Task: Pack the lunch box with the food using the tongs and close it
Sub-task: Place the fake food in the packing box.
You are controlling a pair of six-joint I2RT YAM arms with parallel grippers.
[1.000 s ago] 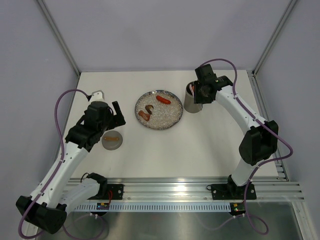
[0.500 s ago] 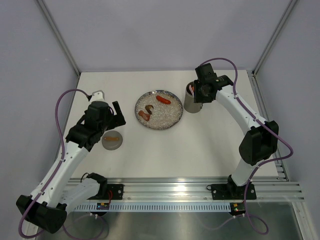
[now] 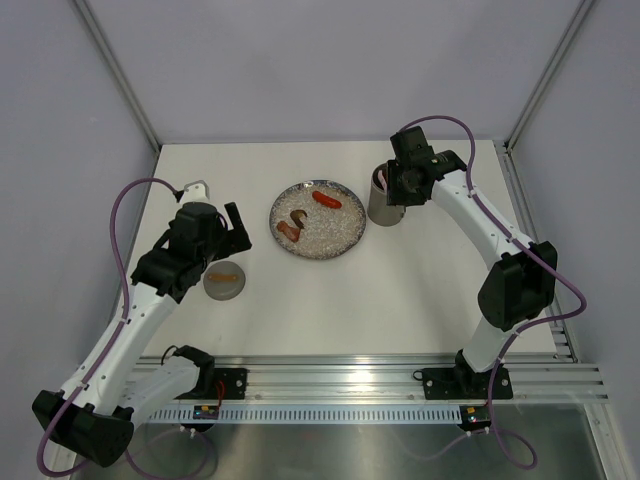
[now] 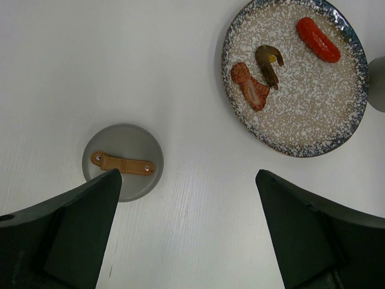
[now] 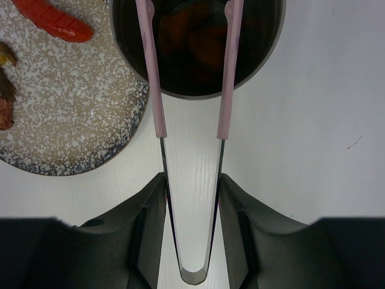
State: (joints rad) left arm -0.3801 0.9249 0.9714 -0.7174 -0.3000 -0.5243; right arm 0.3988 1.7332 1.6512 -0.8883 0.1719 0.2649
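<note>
The grey-olive lunch box (image 3: 384, 205) stands right of the plate, its round mouth (image 5: 262, 65) open with red-orange food (image 5: 192, 36) inside. My right gripper (image 3: 397, 184) (image 5: 191, 180) holds the pale pink tongs (image 5: 157, 114), whose two arms stand apart and reach over the mouth, the tips out of view. On the glittery plate (image 3: 335, 237) lie a red sausage (image 3: 326, 199) (image 4: 317, 39) (image 5: 53, 21) and two brown pieces (image 3: 292, 225) (image 4: 249, 86). My left gripper (image 3: 233, 228) (image 4: 186, 174) hangs open above bare table, holding nothing.
A flat grey disc with an orange strap (image 3: 224, 279) (image 4: 126, 141) lies just beside my left gripper's left finger. The plate (image 4: 313, 108) (image 5: 72, 108) almost touches the lunch box. Walls stand at the back and both sides of the white table.
My right gripper has opened very slightly over the lunch box with the tongs in it. The left arm has not moved.
</note>
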